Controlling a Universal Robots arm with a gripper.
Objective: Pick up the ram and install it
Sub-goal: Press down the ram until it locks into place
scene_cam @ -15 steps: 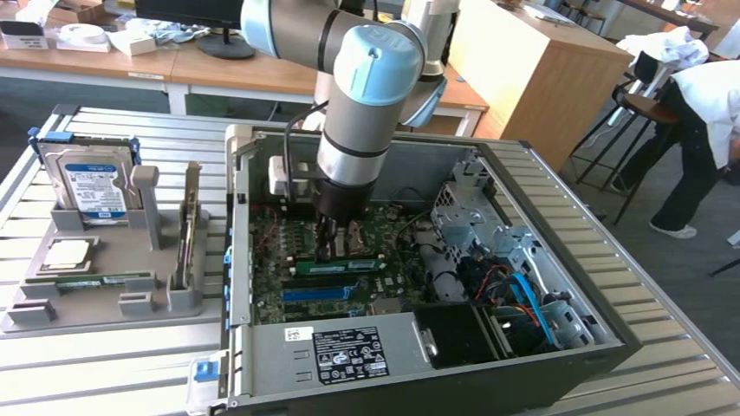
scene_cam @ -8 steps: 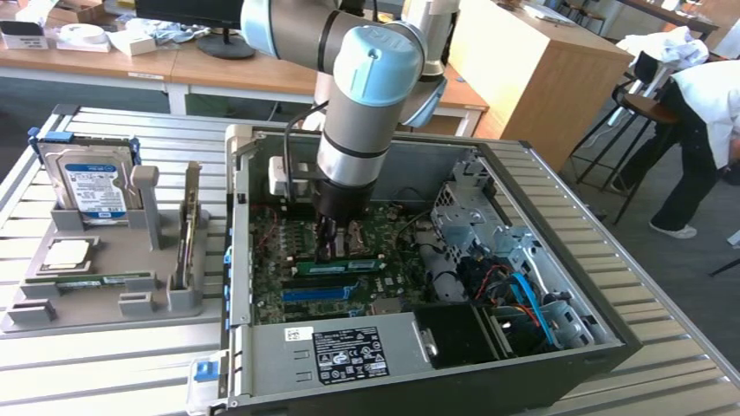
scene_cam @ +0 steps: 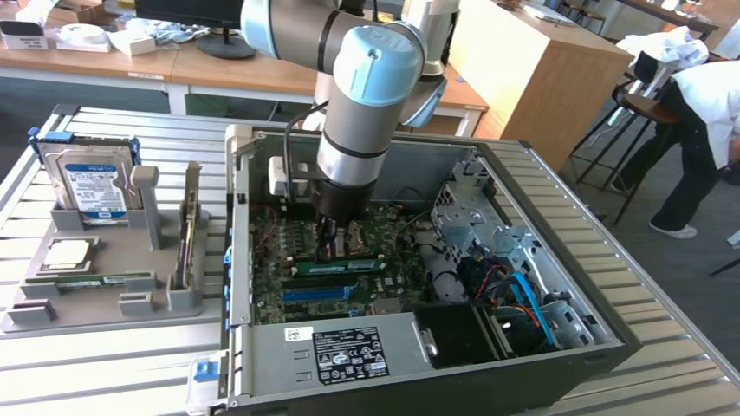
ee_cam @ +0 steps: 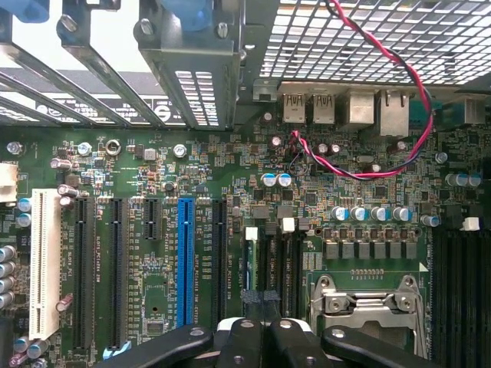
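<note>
One tool point(scene_cam: 329, 251) – jaws pressed together – stands directly over the ram point(scene_cam: 338, 263), whose length runs crosswise beneath it on the motherboard point(ee_cam: 192, 176)

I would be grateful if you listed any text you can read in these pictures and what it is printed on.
No text can be read with confidence.
Hard drive: label print too small.
Power supply: label print too small.
Motherboard: white slot markings, blurred.
Ram: label unreadable.
</note>
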